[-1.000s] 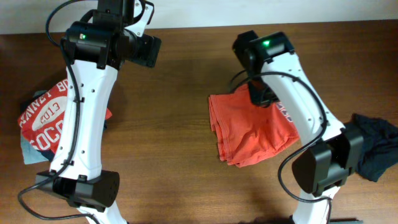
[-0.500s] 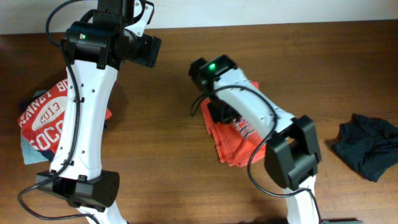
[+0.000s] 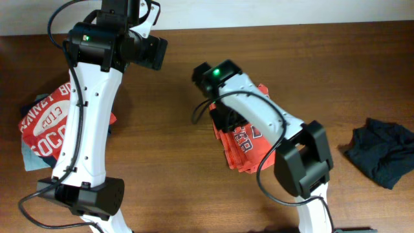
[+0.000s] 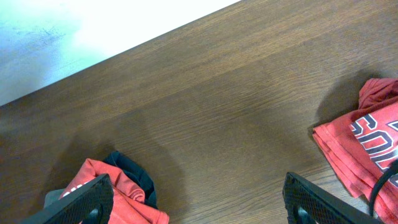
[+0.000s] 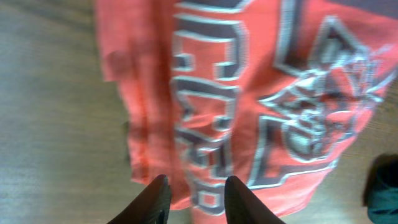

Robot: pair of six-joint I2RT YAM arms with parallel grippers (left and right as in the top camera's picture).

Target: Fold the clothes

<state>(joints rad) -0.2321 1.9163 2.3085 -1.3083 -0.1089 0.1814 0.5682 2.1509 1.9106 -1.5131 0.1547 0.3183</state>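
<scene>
The worktop [image 3: 174, 162] is bounded at the far side by a straight edge, beyond which a pale surface [image 4: 74, 31] is seen. A folded red tee [image 3: 240, 155] with dark, white-edged lettering is laid near the centre, its stacked edges turned towards the left. A red printed tee [image 3: 45, 126] is heaped over a grey-blue piece [image 3: 29, 155] close to the left border of the overhead view, and a crumpled dark garment [image 3: 381, 155] is placed well apart, near the right border. Bare wood is left between the left heap and the central tee, along the far edge, and between the central tee and the dark garment.

The right arm [image 3: 259, 110] is bent back from its front base and carried leftwards across the central tee. The right hand [image 5: 194, 202] is pointed down just above the lettering, its fingers parted by a narrow gap with nothing pinched. The left arm [image 3: 84, 110] is stretched from the front to the far edge. The left hand [image 4: 202, 202] is held widely spread over bare wood.
</scene>
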